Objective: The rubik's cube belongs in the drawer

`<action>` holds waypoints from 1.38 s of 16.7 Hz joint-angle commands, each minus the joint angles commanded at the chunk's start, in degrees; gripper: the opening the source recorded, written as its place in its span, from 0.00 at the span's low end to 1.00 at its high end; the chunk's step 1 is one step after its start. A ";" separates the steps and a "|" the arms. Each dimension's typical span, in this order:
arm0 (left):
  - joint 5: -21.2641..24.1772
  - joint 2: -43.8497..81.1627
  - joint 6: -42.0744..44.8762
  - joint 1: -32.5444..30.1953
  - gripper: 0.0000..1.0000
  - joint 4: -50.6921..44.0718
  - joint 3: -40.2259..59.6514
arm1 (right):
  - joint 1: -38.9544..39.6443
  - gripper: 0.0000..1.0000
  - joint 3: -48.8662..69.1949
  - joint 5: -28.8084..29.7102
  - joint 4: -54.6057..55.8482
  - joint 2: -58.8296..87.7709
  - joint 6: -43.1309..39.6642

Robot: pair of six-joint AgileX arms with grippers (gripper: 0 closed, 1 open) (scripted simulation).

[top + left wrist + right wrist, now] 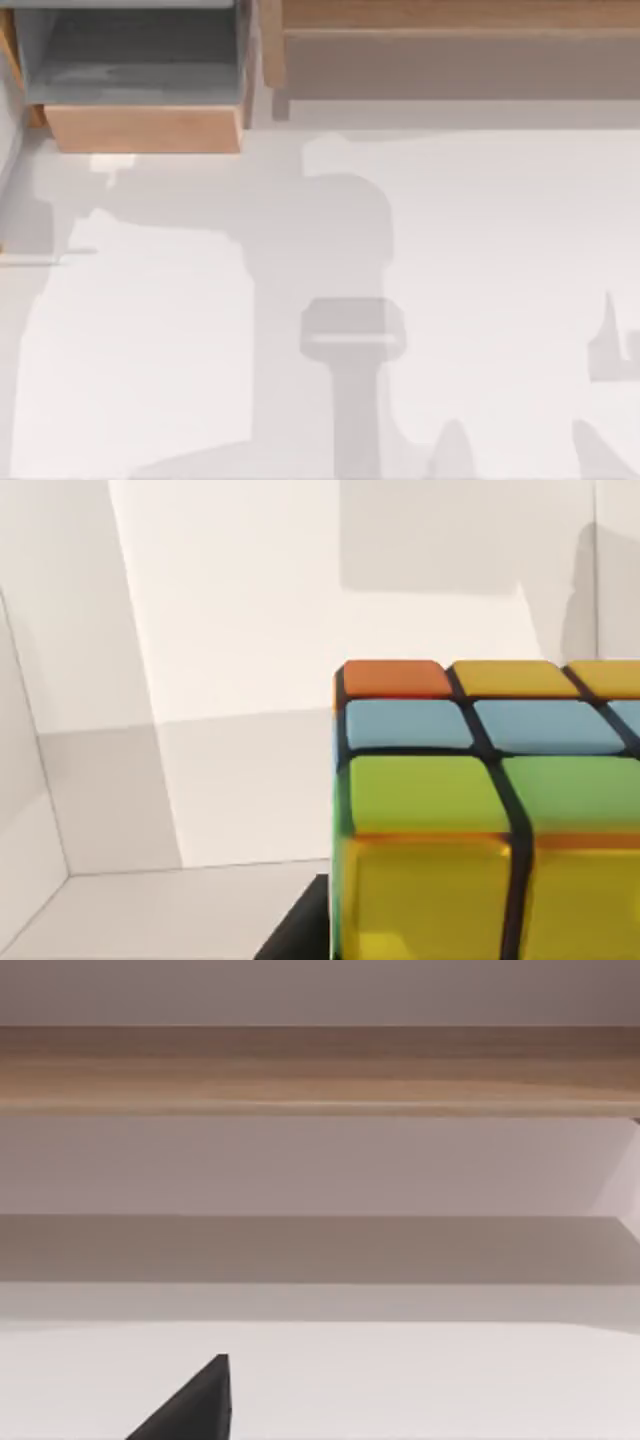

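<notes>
Drawer [140, 128] is sitting open at the table's [450, 250] far left, grey inside; glossy cube [480, 810] is filling the left wrist view; I cannot tell either gripper's state.

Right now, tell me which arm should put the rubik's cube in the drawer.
Left, probably. The rubik's cube sits right before the left wrist camera, and the open drawer is at the table's left; the right wrist view faces the wooden ledge.

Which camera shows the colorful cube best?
The left wrist view: the cube sits close up, with orange, yellow, blue and green squares clear. The top view has the open drawer and bare table; the right wrist view has a wooden ledge.
</notes>
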 joint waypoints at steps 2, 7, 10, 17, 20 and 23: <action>0.62 5.82 -0.37 4.05 0.00 0.09 2.20 | 0.00 1.00 0.00 0.00 0.00 0.00 0.00; 1.87 12.43 -0.90 6.32 0.00 1.18 3.85 | 0.00 1.00 0.00 0.00 0.00 0.00 0.00; 1.87 12.43 -0.90 6.32 0.00 1.18 3.85 | 0.00 1.00 0.00 0.00 0.00 0.00 0.00; 1.87 12.43 -0.90 6.32 0.38 1.18 3.85 | 0.00 1.00 0.00 0.00 0.00 0.00 0.00; 1.87 12.43 -0.90 6.32 0.60 1.18 3.85 | 0.00 1.00 0.00 0.00 0.00 0.00 0.00; 1.87 12.43 -0.90 6.32 0.83 1.18 3.85 | 0.00 1.00 0.00 0.00 0.00 0.00 0.00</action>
